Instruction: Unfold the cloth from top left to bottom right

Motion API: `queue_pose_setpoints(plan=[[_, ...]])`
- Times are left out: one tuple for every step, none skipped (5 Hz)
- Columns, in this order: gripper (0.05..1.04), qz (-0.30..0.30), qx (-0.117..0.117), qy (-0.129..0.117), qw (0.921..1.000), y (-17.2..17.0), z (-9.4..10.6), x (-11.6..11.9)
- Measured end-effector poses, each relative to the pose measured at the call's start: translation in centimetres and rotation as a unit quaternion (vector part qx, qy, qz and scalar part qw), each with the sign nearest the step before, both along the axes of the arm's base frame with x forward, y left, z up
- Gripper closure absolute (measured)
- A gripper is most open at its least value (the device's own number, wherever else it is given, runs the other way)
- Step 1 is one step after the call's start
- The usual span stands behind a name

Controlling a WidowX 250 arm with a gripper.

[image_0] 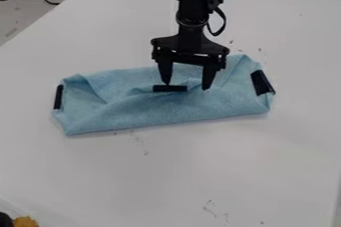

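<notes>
Yellow thing [26, 221], bottom-left corner | blue cloth [126, 109] under gripper [187, 85] | fingers well apart, holding nothing

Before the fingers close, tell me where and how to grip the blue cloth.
I'd pinch the blue cloth at the bunched fold just right of the middle black strip, coming from above. The cloth lies low on the table, but that fold looks loose enough to pinch, and the gripper is open over it.
</notes>
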State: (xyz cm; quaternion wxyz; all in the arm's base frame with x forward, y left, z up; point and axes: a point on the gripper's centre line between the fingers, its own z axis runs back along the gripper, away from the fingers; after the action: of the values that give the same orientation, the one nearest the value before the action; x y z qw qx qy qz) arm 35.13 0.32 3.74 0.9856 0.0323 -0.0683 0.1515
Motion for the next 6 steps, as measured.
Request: queue_pose_setpoints(plan=[[0.12,0.005,-0.011,0.002,0.9999,0.4,-0.8,-0.6],[0.392,0.002,-0.018,0.005,0.9998,0.5,-0.9,-0.8],[0.596,0.002,-0.015,0.01,0.9998,0.6,-1.0,-0.9],[0.307,0.01,-0.008,0.01,0.9999,0.9,-0.8,-0.8],[0.083,0.006,0.017,0.013,0.9998,0.5,0.1,-0.8],[0.077,0.013,0.024,-0.009,0.9996,-0.5,1.3,-0.5]])
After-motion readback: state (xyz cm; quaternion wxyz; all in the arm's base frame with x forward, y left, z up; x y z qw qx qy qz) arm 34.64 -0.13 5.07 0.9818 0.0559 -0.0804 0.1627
